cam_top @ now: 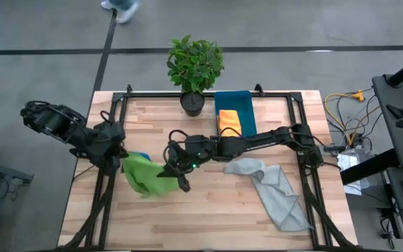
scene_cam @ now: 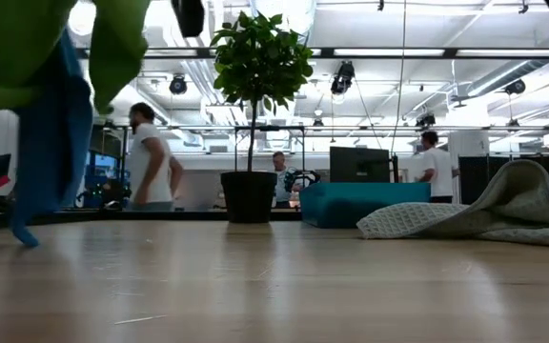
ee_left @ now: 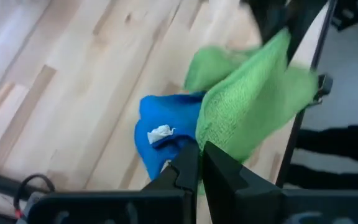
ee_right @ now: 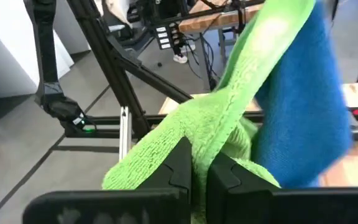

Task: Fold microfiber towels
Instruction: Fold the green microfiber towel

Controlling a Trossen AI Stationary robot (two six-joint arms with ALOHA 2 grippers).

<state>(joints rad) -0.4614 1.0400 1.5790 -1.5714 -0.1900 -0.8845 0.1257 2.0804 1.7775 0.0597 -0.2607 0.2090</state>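
A lime green towel (cam_top: 145,176) is held up over the table's left part between my two grippers. A blue towel (cam_top: 140,155) hangs with it and shows under the green one (scene_cam: 27,48) as a blue strip (scene_cam: 55,143). My left gripper (ee_left: 199,163) is shut at one end of the bundle, and my right gripper (ee_right: 199,163) is shut on the green towel nearer the table's middle. A pale grey towel (cam_top: 275,187) lies crumpled on the table at the right. An orange towel (cam_top: 229,120) lies in the teal bin (cam_top: 247,105). My left gripper pinches the green towel's edge (ee_left: 211,138) between its two fingers, coming slanting down from the table's left. The blue towel (ee_left: 166,127) reaches in beside the fingers; whether it is also pinched I cannot tell. Both cloths hang slack. My right gripper pinches a bunched fold of the green towel (ee_right: 194,127) between its two fingers, coming nearly level from the table's right. The cloth rises away from the fingers and sags, and the blue towel (ee_right: 303,106) hangs beside it.
A potted plant (cam_top: 194,66) stands at the far edge, left of the bin. Black frame rails (cam_top: 208,93) run along the table's far and side edges. People stand in the room behind the table (scene_cam: 151,157). Bare wood lies near the front edge (cam_top: 208,224).
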